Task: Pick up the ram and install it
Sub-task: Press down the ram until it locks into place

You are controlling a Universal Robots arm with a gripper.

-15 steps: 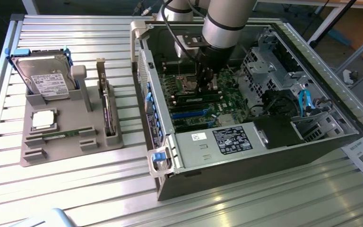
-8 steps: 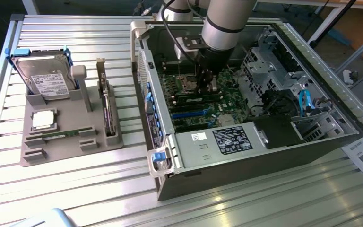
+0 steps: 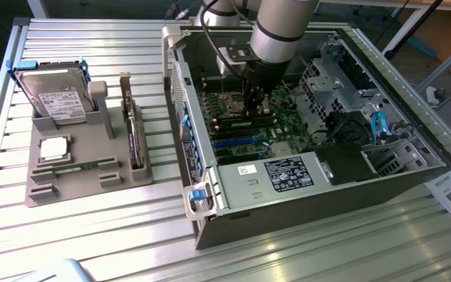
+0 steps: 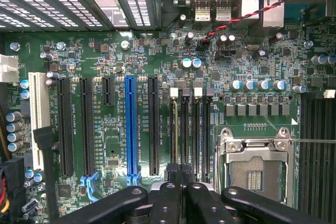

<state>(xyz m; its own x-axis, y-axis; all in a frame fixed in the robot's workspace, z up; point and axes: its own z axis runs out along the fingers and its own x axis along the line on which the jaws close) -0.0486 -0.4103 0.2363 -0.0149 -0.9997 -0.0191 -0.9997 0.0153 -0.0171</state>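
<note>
Arm's gripper (image 3: 251, 111) was down inside the open grey computer case (image 3: 319, 176), over the green motherboard (image 4: 115, 103) beside the empty silver CPU socket (image 4: 254, 163). Jaws were closed together above the black memory slots (image 4: 190, 129). Thin green RAM stick (image 4: 174, 129) stood in a slot there, just ahead of the jaws; contact unclear. Case sat on the slatted metal bench (image 3: 131, 235).

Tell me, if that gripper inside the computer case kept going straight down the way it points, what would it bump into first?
Most likely the motherboard: the shut gripper points straight down at it, over the memory slots beside the empty processor socket. Whether it already touches them I cannot tell; depth is unclear.
</note>
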